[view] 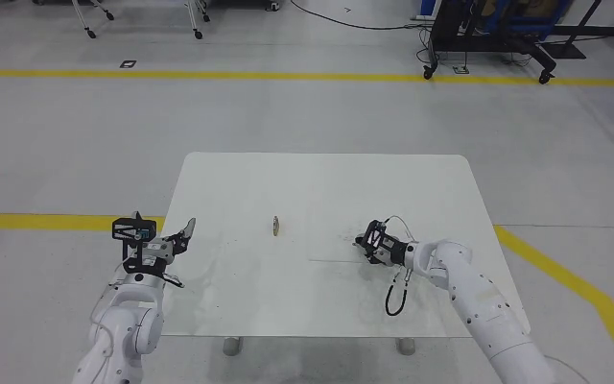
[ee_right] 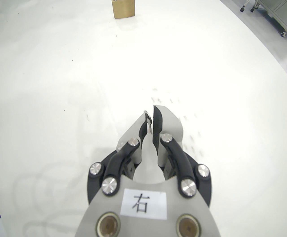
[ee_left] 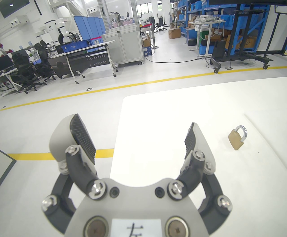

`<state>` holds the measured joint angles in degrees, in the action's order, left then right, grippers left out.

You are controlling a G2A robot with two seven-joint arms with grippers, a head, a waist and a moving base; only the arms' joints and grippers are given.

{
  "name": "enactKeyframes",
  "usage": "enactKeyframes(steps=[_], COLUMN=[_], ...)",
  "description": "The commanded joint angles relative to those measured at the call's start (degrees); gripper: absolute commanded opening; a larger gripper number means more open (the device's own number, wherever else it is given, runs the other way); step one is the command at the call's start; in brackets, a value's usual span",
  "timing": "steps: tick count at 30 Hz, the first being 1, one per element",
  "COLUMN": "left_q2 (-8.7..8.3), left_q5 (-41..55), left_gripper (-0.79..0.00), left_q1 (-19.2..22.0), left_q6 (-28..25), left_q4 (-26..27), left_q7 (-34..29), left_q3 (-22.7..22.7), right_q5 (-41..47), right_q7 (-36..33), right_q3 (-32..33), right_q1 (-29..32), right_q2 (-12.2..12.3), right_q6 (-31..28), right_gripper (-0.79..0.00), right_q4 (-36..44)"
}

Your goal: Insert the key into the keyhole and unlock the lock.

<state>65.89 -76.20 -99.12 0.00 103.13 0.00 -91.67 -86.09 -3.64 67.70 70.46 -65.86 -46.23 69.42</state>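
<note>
My right pincer (ee_right: 150, 118) was closing on the key (ee_right: 148, 126) at the table (ee_right: 67, 89) top, well apart from the lock (ee_right: 123, 9). My left pincer (ee_left: 134, 132) hung wide open at its edge.

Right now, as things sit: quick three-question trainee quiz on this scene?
1. True or false: the left gripper is shut on the padlock.
2. What does the right gripper hold? A) the key B) the padlock C) nothing
3. Fill in: the padlock lies on the table ____ the two grippers.

Key: 1 false, it is open and empty. 2 C, its pads are still closing on the key. 3 between, touching neither.
</note>
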Motion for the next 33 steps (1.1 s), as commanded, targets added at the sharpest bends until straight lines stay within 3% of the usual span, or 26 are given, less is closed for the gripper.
enactKeyframes(steps=[1, 18, 33], left_q2=[0.0, 0.0, 0.0], left_q5=[0.0, 0.0, 0.0], left_gripper=[0.0, 0.0, 0.0], left_q1=[0.0, 0.0, 0.0], left_q6=[0.0, 0.0, 0.0], left_q4=[0.0, 0.0, 0.0], left_q7=[0.0, 0.0, 0.0], left_q3=[0.0, 0.0, 0.0], right_q5=[-0.68, -7.35, -7.14], right_q7=[0.35, 6.64, 6.95], right_q3=[-0.26, -0.4, -0.19], right_q1=[-0.12, 1.85, 2.07], right_q2=[0.09, 1.58, 1.76], right_q6=[-0.2, -0.74, -0.94], right_gripper=[-0.785, -0.785, -0.785], right_q4=[0.27, 4.41, 4.71])
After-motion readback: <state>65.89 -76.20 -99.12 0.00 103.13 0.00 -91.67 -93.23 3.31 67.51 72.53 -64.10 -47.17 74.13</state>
